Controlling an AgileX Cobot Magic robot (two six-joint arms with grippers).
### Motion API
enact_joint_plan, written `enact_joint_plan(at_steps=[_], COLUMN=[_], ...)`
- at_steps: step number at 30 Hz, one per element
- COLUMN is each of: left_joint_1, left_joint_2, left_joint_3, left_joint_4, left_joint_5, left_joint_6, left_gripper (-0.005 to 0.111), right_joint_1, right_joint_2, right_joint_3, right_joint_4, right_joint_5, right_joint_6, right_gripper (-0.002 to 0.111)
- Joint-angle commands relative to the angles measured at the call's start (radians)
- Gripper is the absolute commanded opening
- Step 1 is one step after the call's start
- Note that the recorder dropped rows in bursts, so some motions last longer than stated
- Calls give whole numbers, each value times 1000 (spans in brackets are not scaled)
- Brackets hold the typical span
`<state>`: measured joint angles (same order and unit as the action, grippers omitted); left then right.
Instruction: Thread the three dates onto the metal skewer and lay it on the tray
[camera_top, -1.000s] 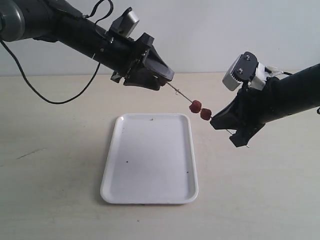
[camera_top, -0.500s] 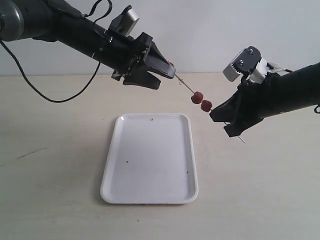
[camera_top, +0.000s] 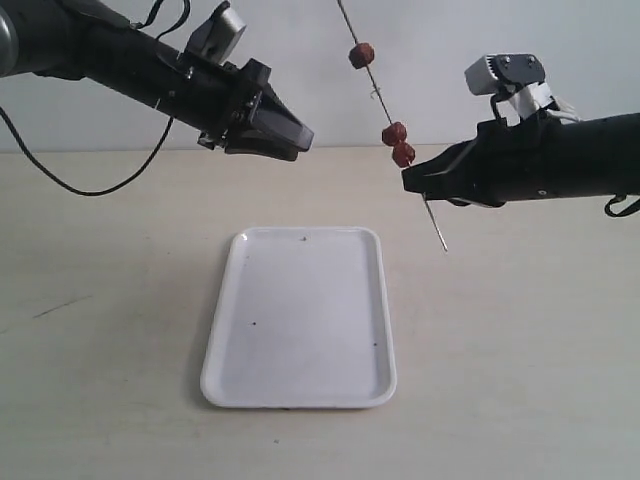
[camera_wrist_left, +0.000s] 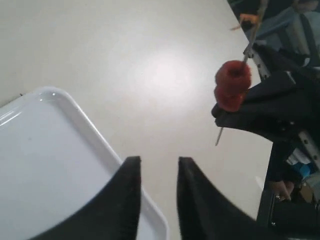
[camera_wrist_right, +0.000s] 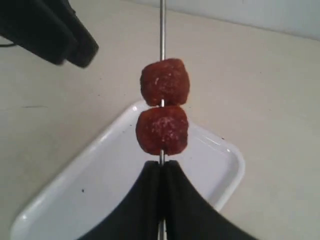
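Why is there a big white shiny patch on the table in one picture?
Left wrist view: light glares off the pale beige table, washing it out, and the two wrinkled dark red dates look blurry. Right wrist view: the same dates are sharp.

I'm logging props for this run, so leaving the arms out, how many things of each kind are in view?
3 wrinkled dark reddish-brown dates
1 thin grey metal skewer
1 flat white rectangular tray
Total: 5
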<state>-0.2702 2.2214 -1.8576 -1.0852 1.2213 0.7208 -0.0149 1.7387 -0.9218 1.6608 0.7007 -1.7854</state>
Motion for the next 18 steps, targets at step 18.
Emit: enact_joint_plan(at_steps=[18], left_joint_1=[-11], left_joint_2=[6], left_joint_3=[138], left_joint_4=[21], left_joint_5=[-106], left_joint_6=[149], left_gripper=[0], right_joint_1=[3], right_joint_2=[-169], right_joint_3=[44], right_joint_4=[84], right_joint_5=[182], right_joint_6=[-18], right_gripper=[0])
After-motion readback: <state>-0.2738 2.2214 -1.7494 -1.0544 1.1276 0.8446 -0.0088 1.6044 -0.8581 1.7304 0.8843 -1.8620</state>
